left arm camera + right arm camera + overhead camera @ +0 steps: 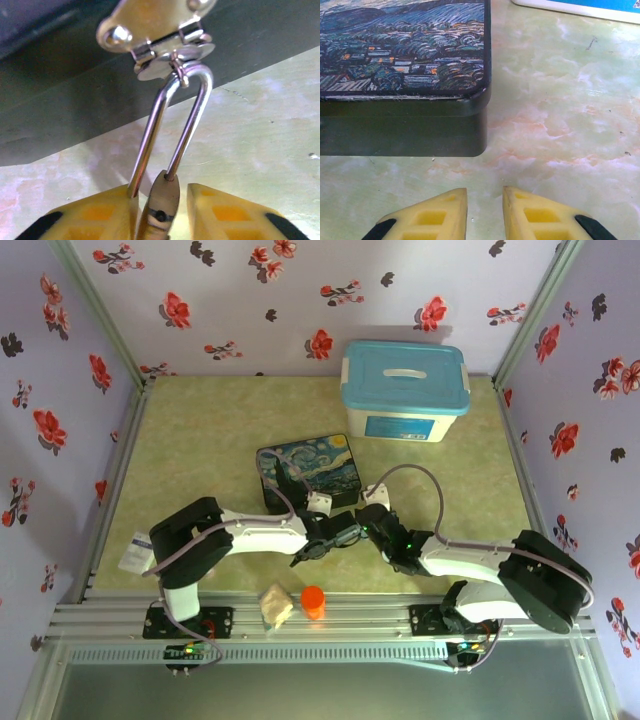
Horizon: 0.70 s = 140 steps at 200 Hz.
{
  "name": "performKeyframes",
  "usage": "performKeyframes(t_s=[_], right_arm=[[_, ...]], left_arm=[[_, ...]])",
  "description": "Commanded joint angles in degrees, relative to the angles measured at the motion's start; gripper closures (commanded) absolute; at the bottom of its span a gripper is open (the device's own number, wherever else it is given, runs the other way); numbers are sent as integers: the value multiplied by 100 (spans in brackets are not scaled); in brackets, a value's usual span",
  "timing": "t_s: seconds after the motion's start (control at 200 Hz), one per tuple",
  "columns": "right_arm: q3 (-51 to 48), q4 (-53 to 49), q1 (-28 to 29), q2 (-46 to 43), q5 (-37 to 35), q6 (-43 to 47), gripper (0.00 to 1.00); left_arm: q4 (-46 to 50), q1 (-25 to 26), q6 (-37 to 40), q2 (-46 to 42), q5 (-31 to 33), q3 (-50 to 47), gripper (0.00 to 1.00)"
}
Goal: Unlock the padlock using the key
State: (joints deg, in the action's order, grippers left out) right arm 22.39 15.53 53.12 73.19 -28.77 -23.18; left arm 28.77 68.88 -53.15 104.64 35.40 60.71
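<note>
Top external view: the painted tin (305, 472) lies at the middle of the table (190, 460). A blue-lidded bin (405, 390) stands behind the tin and to its right. Both arms reach in toward the near side of the tin. The left gripper (335, 533) is at the tin's near edge. The right gripper (372, 510) is just off the tin's near right corner. An orange item (313, 600) and a crumpled beige item (275, 605) lie well in front of the tin, at the table's near edge.

Left wrist view: the padlock (162, 200) hangs from the clasp (150, 25) on the tin's dark side wall (60, 100). Its silver shackle (195, 115) passes through the clasp's ring. The brass body sits in the gap of the left gripper (161, 192). The jaws are narrowly parted. One shackle leg runs down against the left fingertip (100, 210). A sliver of space separates the body from the other fingertip. Whether the padlock is actually clamped cannot be told.

Right wrist view: the right gripper (484, 192) points at the bare table (560, 125) just in front of the tin's (405, 60) near corner, apart from it. Its fingertips (440, 210) stand a narrow slot apart, with nothing seen between them. The bin's edge (580, 4) shows beyond the tin.
</note>
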Motion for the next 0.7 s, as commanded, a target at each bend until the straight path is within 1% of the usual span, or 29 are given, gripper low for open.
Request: performKeyframes(t_s=[0.0, 0.055, 0.1, 0.23, 0.355, 0.455, 0.6, 0.695], right_arm=[[-84, 154, -40, 104, -164, -139, 76], [-87, 161, -43, 115, -164, -148, 76], [-86, 167, -47, 111, -168, -145, 76], [-93, 152, -43, 100, -170, -140, 76], [-86, 124, -41, 100, -173, -134, 76], [-100, 150, -40, 115, -172, -146, 76], [-85, 133, -44, 117, -172, -136, 76], [-99, 107, -43, 90, -198, -143, 76]], left_arm=[[86, 52, 46, -247, 118, 94, 75], [83, 85, 74, -311, 110, 115, 81], [132, 99, 52, -338, 112, 144, 81], [221, 94, 16, -318, 119, 153, 80], [66, 162, -41, -349, -75, 77, 80], [158, 219, -102, -230, -58, 171, 74], [225, 222, -73, 6, -76, 280, 74], [233, 216, -56, 13, -84, 325, 74]])
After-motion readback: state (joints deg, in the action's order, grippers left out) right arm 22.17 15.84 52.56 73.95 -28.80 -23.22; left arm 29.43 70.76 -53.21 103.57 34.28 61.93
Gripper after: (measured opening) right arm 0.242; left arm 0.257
